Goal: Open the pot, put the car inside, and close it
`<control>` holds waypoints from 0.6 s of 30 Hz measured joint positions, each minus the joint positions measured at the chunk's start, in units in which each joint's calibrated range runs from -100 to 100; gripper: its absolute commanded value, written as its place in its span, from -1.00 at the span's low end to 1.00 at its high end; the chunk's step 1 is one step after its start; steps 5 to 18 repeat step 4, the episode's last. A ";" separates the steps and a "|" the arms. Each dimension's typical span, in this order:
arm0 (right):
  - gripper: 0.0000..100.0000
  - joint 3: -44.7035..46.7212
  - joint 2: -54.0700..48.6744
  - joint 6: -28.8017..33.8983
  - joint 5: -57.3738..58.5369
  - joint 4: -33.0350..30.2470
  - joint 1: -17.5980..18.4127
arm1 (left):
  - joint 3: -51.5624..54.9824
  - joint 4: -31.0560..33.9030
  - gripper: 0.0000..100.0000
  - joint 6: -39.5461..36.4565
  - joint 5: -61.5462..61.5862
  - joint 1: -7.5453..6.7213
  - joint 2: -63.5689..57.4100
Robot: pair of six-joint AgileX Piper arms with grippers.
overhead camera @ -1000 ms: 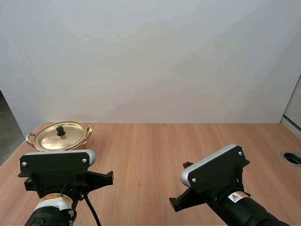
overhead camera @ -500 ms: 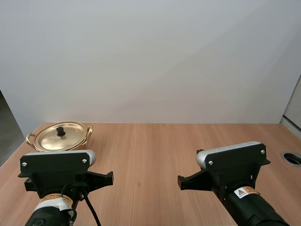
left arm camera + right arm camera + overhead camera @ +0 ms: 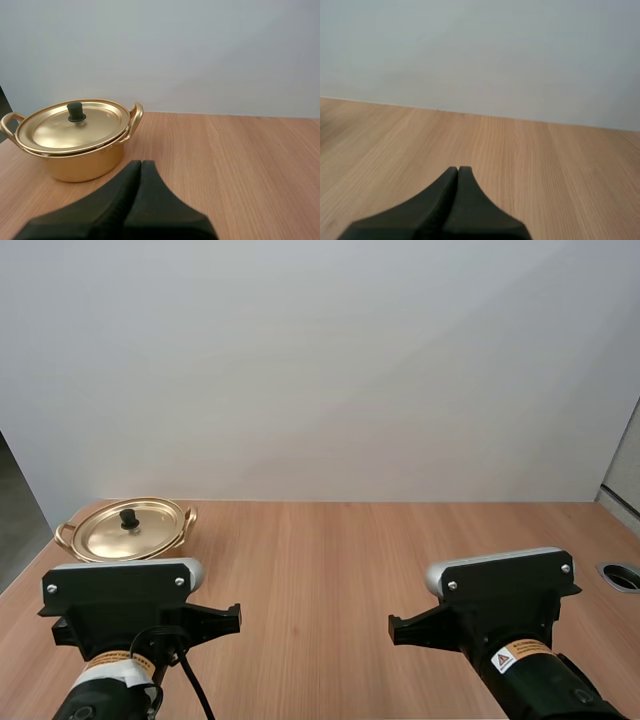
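While both end effectors are clenched empty, the pot sits beyond the left.

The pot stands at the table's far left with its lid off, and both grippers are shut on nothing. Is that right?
Not quite. The lid is on the pot, as the left wrist view shows. The rest holds: the pot stands at the far left of the table, and the left gripper and right gripper are both shut on nothing.
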 measured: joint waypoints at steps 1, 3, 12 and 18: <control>-1.00 0.00 0.00 1.24 0.00 -1.42 0.00 | 0.00 0.00 -1.00 0.00 0.00 0.00 0.00; -1.00 0.00 0.00 4.37 0.00 -5.04 0.00 | 0.00 0.00 -1.00 0.00 0.00 0.00 0.00; -1.00 0.00 0.00 5.93 0.00 -6.46 0.00 | 0.00 0.00 -1.00 0.00 0.00 0.00 0.00; -1.00 0.00 0.00 5.93 0.00 -6.46 0.00 | 0.00 0.00 -1.00 0.00 0.00 0.00 0.00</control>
